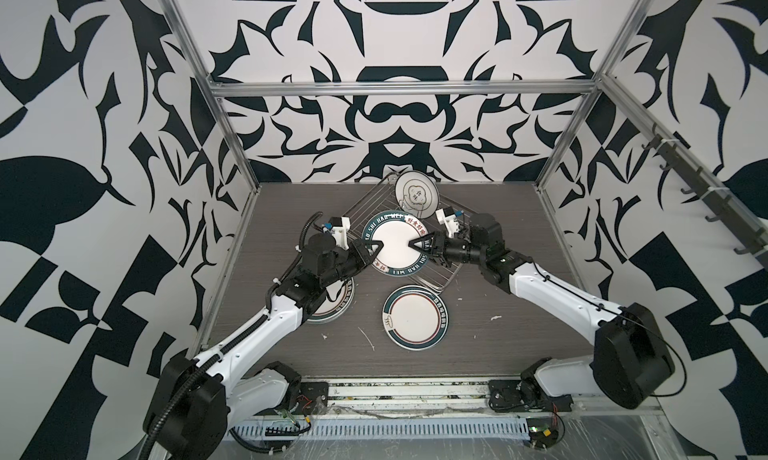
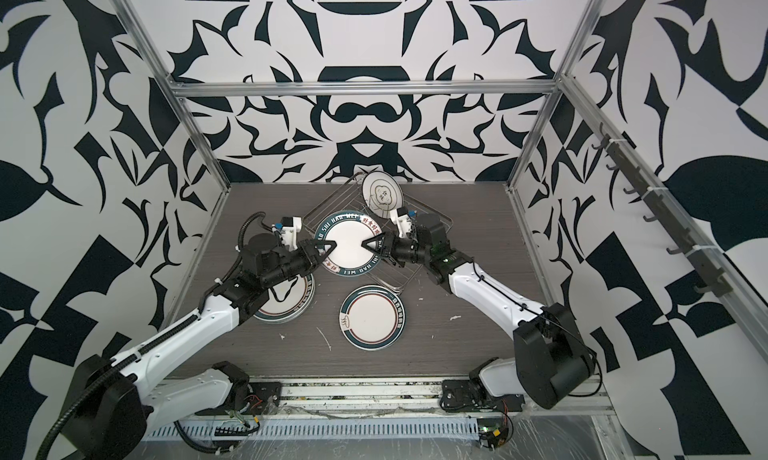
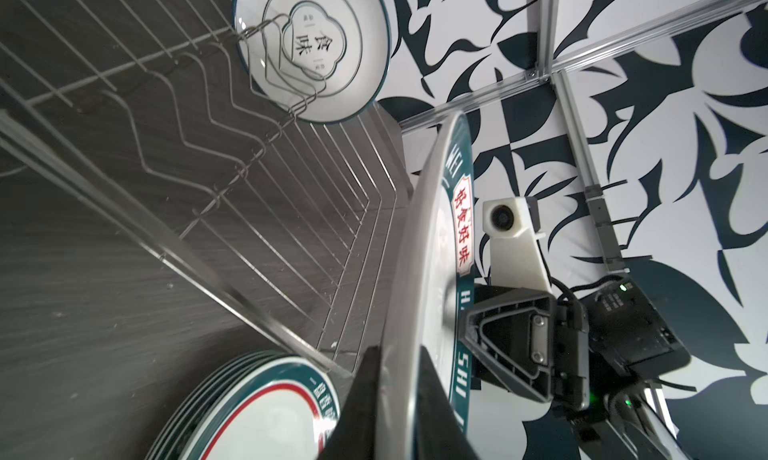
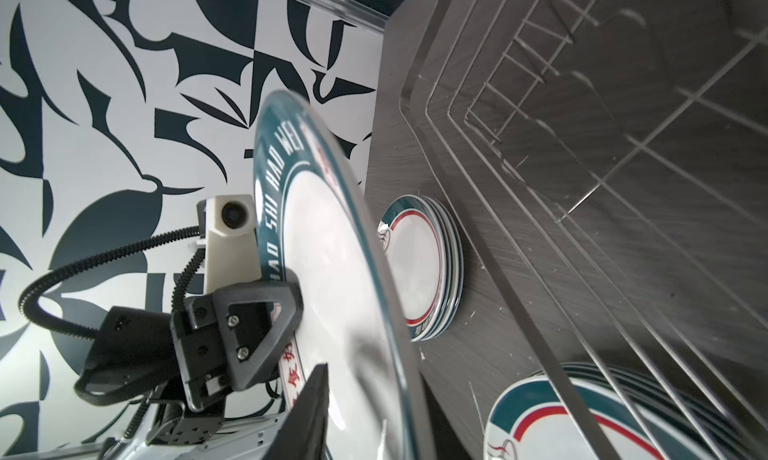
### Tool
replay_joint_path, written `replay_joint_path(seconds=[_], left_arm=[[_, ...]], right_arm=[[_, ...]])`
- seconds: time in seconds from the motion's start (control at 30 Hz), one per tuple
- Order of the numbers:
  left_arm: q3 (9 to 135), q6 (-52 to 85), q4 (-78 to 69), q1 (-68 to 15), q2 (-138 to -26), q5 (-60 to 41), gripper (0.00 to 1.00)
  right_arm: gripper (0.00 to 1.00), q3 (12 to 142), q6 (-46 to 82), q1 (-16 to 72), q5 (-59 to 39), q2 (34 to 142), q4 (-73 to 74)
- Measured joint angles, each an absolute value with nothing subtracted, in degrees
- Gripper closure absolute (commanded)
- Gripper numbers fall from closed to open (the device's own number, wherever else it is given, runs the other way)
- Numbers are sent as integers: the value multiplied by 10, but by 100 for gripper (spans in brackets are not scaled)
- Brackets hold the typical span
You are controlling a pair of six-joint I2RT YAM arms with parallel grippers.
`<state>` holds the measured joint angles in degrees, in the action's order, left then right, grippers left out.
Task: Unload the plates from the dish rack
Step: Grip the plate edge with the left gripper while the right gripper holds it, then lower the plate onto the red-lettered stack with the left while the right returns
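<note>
In both top views the large plate hangs over the dish rack, centre frame. Only the left wrist view shows the left end effector pinching its rim from both sides. The right end effector straddles the opposite rim but does not grip it. Open tabletop lies lower right.
</note>
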<state>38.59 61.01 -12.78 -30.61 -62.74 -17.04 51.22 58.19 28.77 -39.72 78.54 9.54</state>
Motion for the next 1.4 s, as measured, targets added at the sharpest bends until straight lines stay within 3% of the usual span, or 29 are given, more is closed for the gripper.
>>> replay_joint_path(seconds=[0.17, 0.47, 1.13, 1.4], left_arm=[[385, 597, 16, -308, -556, -179, 100], [361, 587, 192, -310, -443, -202, 100], [326, 621, 217, -421, -555, -156, 100], [327, 622, 205, -423, -578, -141, 92]], right_arm=[[45, 562, 482, 296, -321, 761, -72], [44, 645, 358, 289, -160, 698, -269], [43, 684, 307, 287, -106, 742, -350], [43, 684, 298, 287, -104, 742, -350]])
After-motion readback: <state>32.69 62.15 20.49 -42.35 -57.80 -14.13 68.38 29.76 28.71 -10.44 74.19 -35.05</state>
